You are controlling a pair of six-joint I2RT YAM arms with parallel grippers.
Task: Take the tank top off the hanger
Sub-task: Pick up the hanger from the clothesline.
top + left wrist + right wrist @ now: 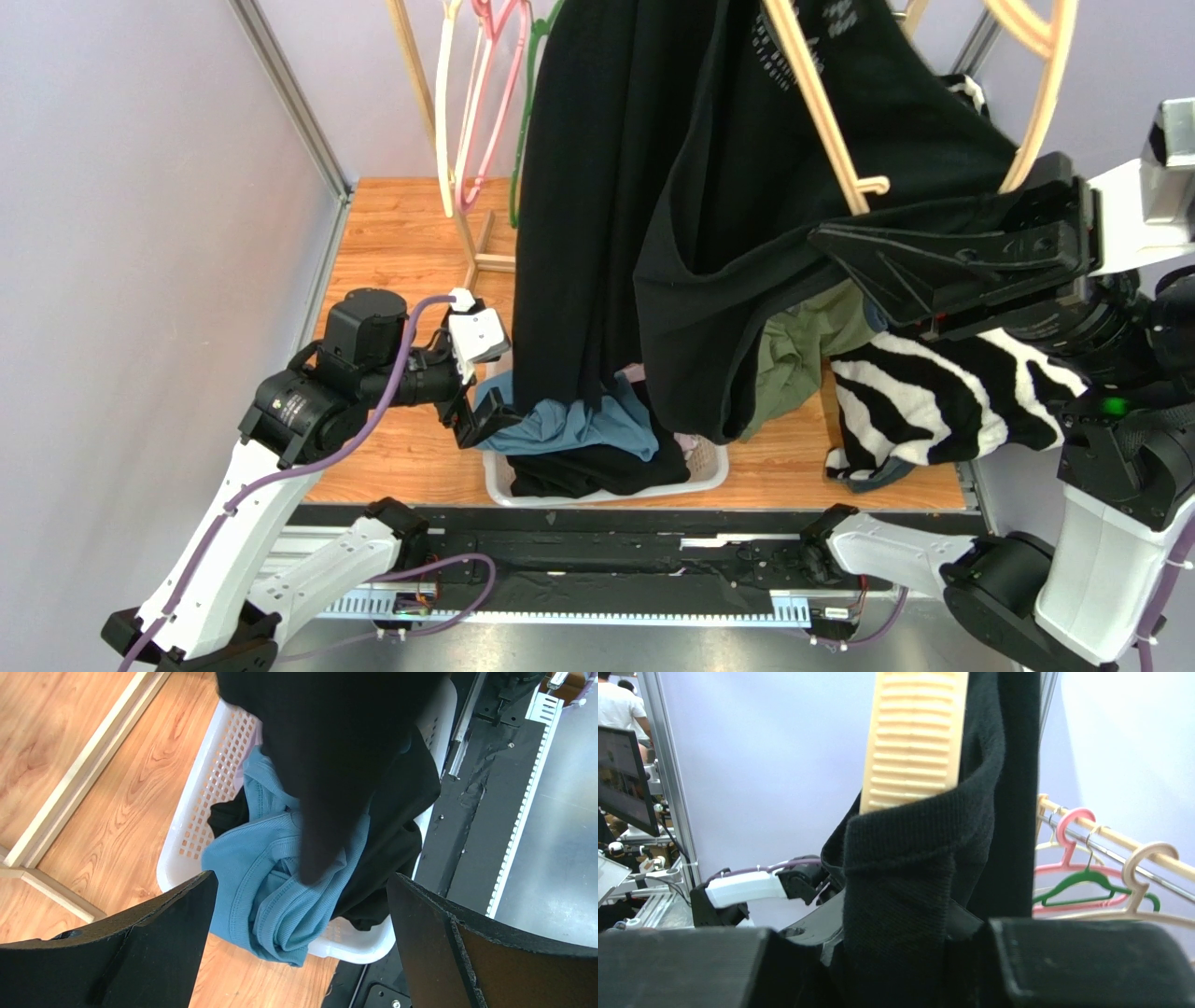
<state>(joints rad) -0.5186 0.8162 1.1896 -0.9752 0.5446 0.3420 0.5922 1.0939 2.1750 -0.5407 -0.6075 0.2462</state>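
Black tank top is pinched in the raised right gripper; the left gripper gapes low above the basket.

Hanger hook cropped, basket half hidden under tank top

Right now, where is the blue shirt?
The blue shirt lies crumpled in the white basket, left of centre in the top view, beside the left gripper and under hanging black clothes.
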